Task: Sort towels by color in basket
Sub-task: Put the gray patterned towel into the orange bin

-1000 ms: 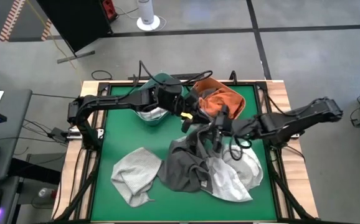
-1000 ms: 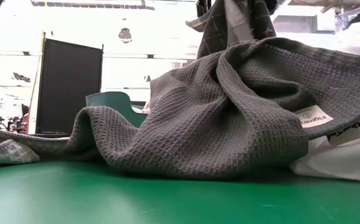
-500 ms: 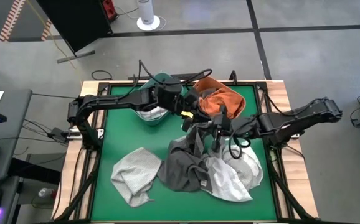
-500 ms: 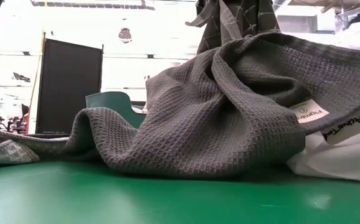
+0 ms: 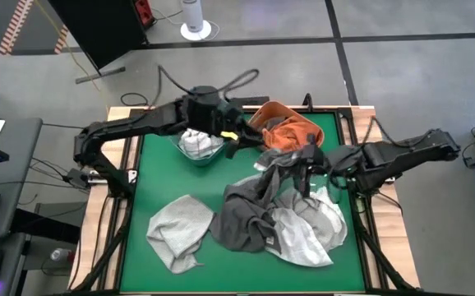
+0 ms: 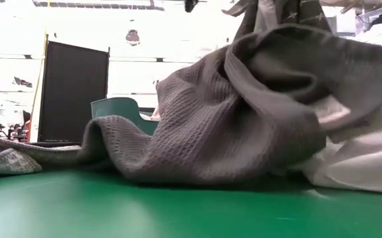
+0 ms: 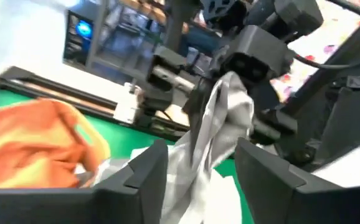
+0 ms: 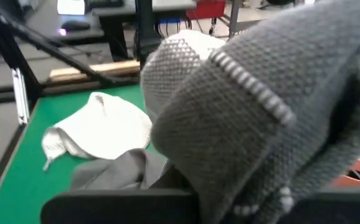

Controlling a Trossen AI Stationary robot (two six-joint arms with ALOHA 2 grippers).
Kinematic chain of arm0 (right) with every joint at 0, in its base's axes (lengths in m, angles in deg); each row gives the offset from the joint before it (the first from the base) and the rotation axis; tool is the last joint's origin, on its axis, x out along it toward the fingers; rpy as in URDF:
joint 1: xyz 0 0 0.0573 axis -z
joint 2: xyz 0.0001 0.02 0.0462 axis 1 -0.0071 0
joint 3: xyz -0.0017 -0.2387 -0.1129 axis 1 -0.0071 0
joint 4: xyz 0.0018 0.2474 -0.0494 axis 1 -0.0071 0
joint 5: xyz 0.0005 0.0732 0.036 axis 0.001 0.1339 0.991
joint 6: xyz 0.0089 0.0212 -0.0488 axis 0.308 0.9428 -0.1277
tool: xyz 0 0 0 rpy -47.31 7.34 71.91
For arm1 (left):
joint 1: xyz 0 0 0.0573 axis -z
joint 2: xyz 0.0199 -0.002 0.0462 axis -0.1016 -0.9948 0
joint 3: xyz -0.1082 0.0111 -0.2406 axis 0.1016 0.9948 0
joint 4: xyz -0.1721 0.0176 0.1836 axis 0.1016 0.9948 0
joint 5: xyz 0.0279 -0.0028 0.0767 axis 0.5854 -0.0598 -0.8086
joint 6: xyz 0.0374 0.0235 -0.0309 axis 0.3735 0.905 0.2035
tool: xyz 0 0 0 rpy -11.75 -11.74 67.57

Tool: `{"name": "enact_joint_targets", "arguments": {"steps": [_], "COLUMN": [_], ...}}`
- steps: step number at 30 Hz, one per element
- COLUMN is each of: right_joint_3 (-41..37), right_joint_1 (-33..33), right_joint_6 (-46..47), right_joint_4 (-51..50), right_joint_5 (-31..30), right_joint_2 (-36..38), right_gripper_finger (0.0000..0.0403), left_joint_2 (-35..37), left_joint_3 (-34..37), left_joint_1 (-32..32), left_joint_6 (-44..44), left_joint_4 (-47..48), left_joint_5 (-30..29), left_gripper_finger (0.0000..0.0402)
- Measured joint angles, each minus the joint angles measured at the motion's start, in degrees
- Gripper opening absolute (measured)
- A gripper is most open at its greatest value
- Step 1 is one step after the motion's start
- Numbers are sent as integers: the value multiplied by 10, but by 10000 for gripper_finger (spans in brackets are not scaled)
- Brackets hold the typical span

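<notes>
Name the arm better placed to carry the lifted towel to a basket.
The right. The right gripper is already shut on the checked towel, lifted from the pile. The left gripper is open and empty, between the teal basket and the orange basket.

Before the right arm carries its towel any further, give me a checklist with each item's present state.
1. Right gripper holds the checked towel firmly: ok, the cloth hangs from its shut fingers.
2. Checked towel clear of the pile: not ok, its lower end runs down onto the dark grey towel.
3. Left gripper empty: ok, open, with nothing between the fingers.
4. Left gripper out of the way: not ok, it hovers between the teal basket and the rust-orange towel.
5. Matching basket for the checked towel: cannot tell; the teal basket holds a white towel.
</notes>
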Motion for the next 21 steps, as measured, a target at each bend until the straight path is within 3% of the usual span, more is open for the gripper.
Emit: {"name": "enact_joint_targets", "arguments": {"steps": [5,9,15,21], "right_joint_3": [0,0,1,24], "right_joint_1": [18,46,66,66], "right_joint_6": [-6,-36,-95,-133], "right_joint_4": [36,134,339,387], "right_joint_5": [-3,1,111,154], "right_joint_2": [43,65,74,72], "right_gripper_finger": [28,28,28,28], "left_joint_2": [35,46,45,45], "left_joint_3": [0,0,0,0], "left_joint_1": [-13,-18,-14,9], "left_joint_6": [6,6,-6,22], "left_joint_4": [50,67,67,85], "left_joint_5": [-26,-34,-12,11], "left_gripper_finger": [191,188,186,185]}}
